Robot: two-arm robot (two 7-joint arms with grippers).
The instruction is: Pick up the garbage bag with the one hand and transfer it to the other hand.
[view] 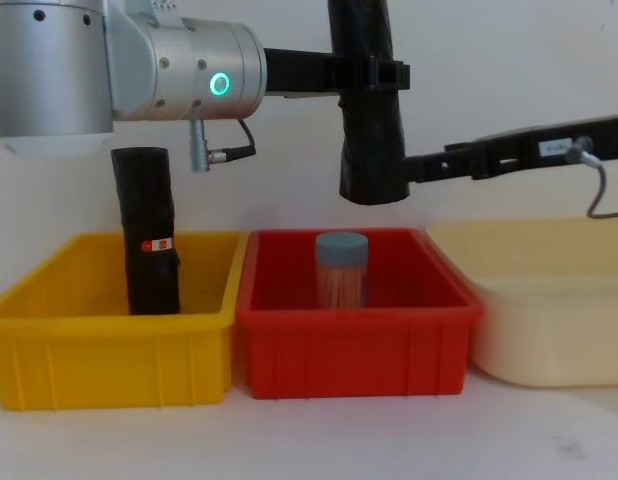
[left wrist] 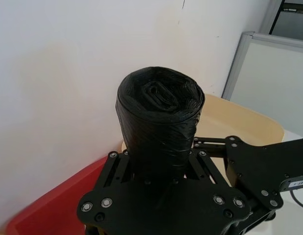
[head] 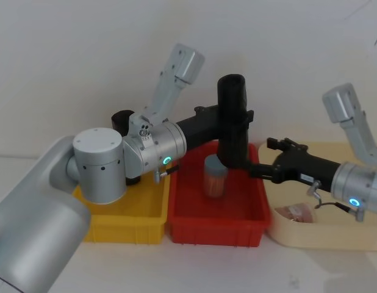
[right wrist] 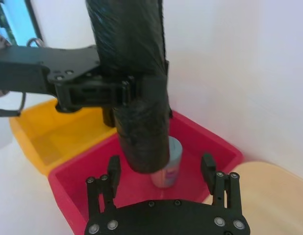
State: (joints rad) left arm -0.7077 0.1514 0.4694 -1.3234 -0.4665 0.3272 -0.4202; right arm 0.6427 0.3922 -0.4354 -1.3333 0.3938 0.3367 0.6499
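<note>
Head view: your left gripper (head: 236, 117) holds the garbage bag (head: 232, 85) upright above the red bin (head: 216, 229). Left wrist view: its fingers (left wrist: 112, 164) pinch the bag. Right wrist view: your right gripper (right wrist: 160, 165) has its fingers (right wrist: 113, 169) spread either side of the bag's lower end. Chest view: the bag hangs clear of the bin.

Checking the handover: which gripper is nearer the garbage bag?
Left. The left gripper is shut on the garbage bag at mid-height; the right gripper sits open at its lower end.

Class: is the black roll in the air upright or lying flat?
Upright, slightly tilted: the left pincer grips the roll around its middle, its lower end hanging above the red bin.
</note>
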